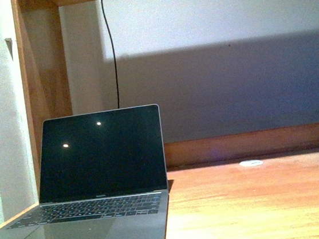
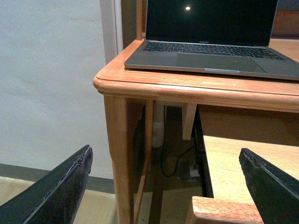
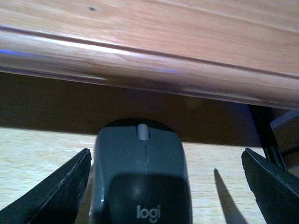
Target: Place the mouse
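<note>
The mouse is dark grey with a pale scroll wheel and a "logi" logo. It lies on a light wooden pull-out shelf under the desk's front edge. My right gripper is open around the mouse, which sits nearer one finger than the other; neither pad presses it. My left gripper is open and empty, low in front of the desk's left corner. The mouse does not show in the front view.
An open grey laptop with a dark screen stands on the desk's left side. A small white round disc lies at the back of the desk top. A wooden side panel and a black cable stand behind.
</note>
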